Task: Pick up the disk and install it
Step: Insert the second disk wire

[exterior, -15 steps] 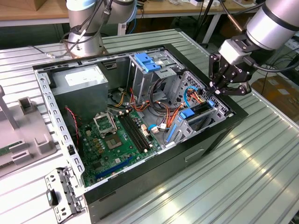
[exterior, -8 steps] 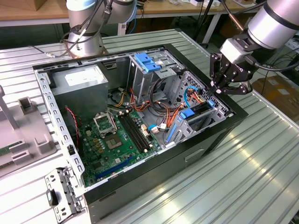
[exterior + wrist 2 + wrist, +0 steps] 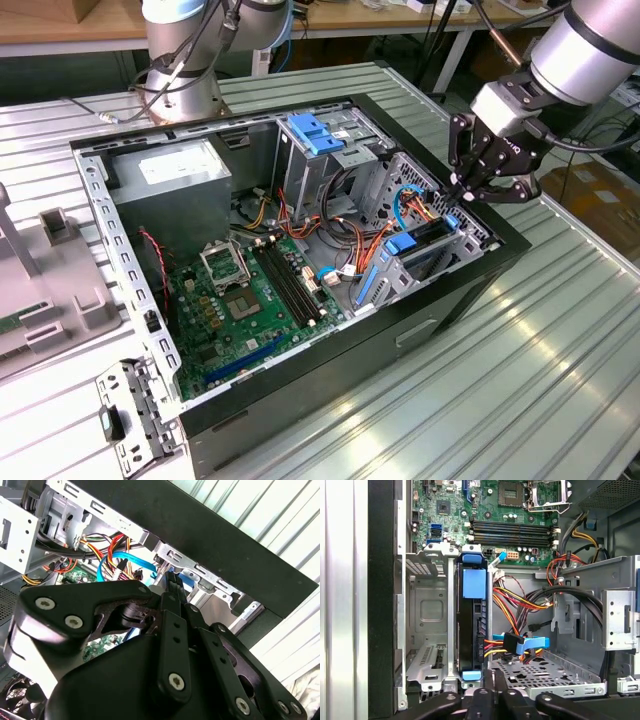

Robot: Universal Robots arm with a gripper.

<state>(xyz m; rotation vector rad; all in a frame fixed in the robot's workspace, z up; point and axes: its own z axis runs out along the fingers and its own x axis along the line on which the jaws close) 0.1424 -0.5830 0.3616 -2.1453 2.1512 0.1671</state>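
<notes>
**Claw.** In the exterior view the black multi-link claw (image 3: 462, 192) hangs at about 2 o'clock of the open black tower computer case (image 3: 400, 340). The case lies on its side on the ribbed metal desk (image 3: 520, 400). The claw's fingers are drawn together with nothing seen between them. Their tips sit just beside the near blue rail end of the disk.

**Disk.** The flat silver hard drive in blue plastic carrier rails (image 3: 470, 630) stands on edge in a slot of the grey sheet-metal drive cage (image 3: 427, 610). A black plug with red, yellow and orange wires (image 3: 492, 647) lies loose beside its exposed narrow face.

**Orientation.** We judge that exposed face to be the connector end. The long axis would therefore run down into the cage, away from the claw, with the broad faces lying against the cage walls. The exposed face stretches from the claw's side towards the green motherboard (image 3: 510, 525).

**Step in hand.** The pick-up looks finished, and the work stands at the seating stage. Full seating calls for pressure straight along the long axis, clear of the wires.
</notes>
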